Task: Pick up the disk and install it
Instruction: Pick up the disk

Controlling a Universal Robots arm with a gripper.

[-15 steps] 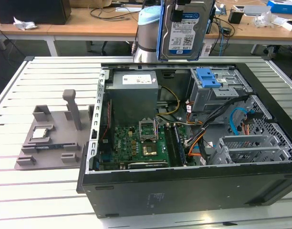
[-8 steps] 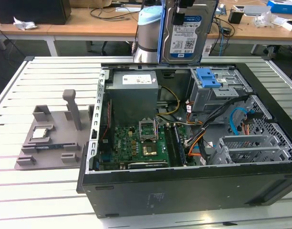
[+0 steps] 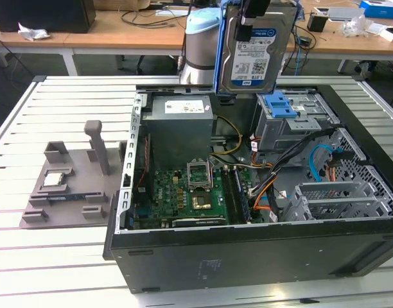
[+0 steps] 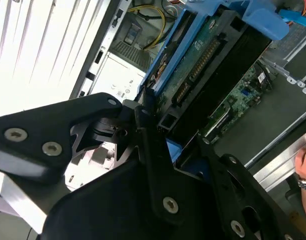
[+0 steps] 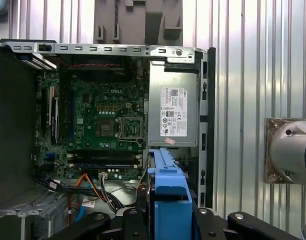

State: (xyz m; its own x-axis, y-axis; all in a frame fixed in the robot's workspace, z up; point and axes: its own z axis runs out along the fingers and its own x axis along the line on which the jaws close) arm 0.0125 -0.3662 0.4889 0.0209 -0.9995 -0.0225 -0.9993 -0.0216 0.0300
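Note:
The disk [image 3: 255, 54], a silver-grey drive with a blue-and-white label in a blue carrier bracket, hangs upright above the far side of the open computer case [image 3: 248, 256]. My gripper [image 3: 248, 22] is shut on its top edge. In the second wrist view the black fingers [image 4: 148, 135] clamp the blue bracket, and the disk's green circuit side [image 4: 203, 65] faces the camera. In the first wrist view the disk [image 5: 168, 192] appears edge-on, above the case beside the power supply [image 5: 173, 112]. The metal drive bay [image 3: 293, 125] with a blue latch plate [image 3: 279, 104] lies just below the disk.
Inside the case lie the motherboard [image 3: 183, 192], the power supply [image 3: 180, 122], coloured cables [image 3: 264, 189] and a metal cage [image 3: 341, 199]. A grey fixture [image 3: 71, 186] holding a small silver chip [image 3: 55, 179] sits at the exterior view's left. A hand with a wristwatch [image 4: 305, 172] shows in the second wrist view.

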